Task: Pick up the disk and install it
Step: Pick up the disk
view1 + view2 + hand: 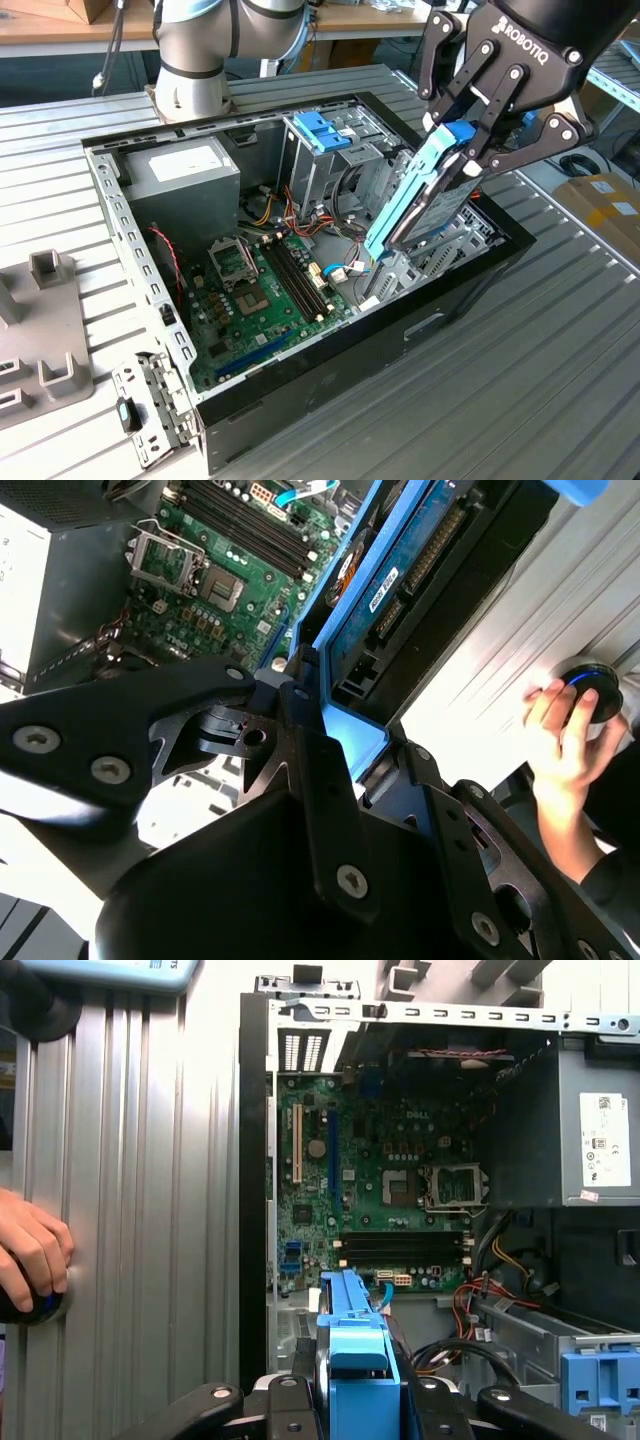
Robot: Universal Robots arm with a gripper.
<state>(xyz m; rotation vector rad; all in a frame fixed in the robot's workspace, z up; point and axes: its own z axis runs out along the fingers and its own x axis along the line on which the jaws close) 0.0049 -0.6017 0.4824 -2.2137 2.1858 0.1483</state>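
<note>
The disk, a metal drive in a blue plastic carrier, hangs tilted on edge over the open computer case, at the exterior view's right. Its lower end sits just above the drive bay area beside the motherboard. My gripper is shut on the disk's upper end, with black fingers on both sides of the blue frame. The second wrist view shows the disk's blue circuit side and connectors beyond my gripper. In the first wrist view the carrier stands edge-on between my gripper's fingers.
Inside the case are a grey power-supply box, a metal drive cage with a blue handle and loose cables. A person's hand rests on a round black device on the ribbed table. A grey fixture lies at the exterior view's left.
</note>
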